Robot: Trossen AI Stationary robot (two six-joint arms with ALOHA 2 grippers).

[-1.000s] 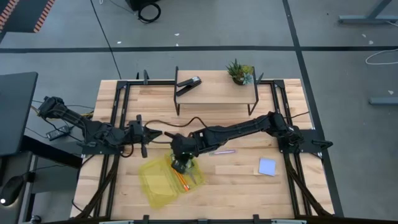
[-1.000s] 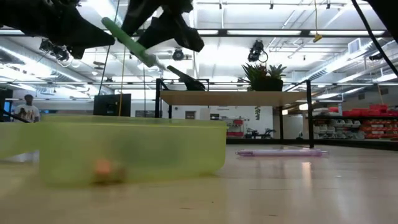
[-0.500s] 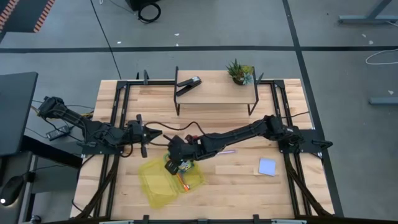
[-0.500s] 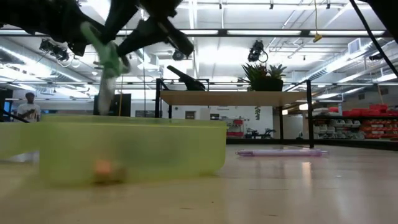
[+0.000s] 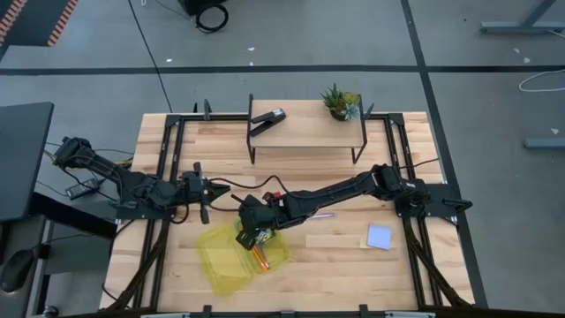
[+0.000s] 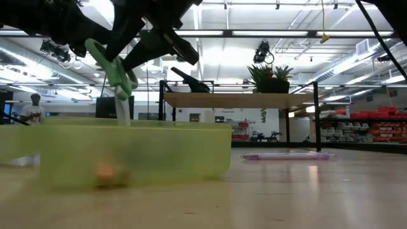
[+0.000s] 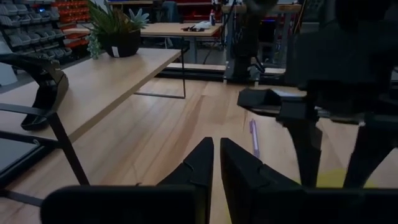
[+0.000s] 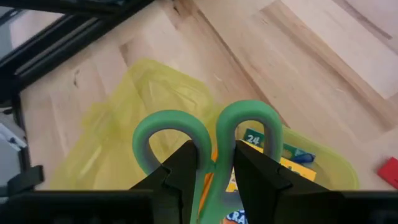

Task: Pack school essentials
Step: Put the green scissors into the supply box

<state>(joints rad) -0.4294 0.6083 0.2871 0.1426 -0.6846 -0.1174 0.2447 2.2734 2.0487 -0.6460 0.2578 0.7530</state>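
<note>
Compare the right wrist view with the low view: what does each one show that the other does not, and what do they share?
Only the right wrist view shows the small box lying inside the container and the red eraser on the wood. Only the low view shows the purple pen on the table, the raised shelf with the potted plant, and a person far behind. Both show the right gripper holding the green-handled scissors above the yellow-green container.

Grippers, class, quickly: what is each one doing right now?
Left gripper: shut, holding nothing.
Right gripper: holding the green-handled scissors, above the yellow-green box.
</note>
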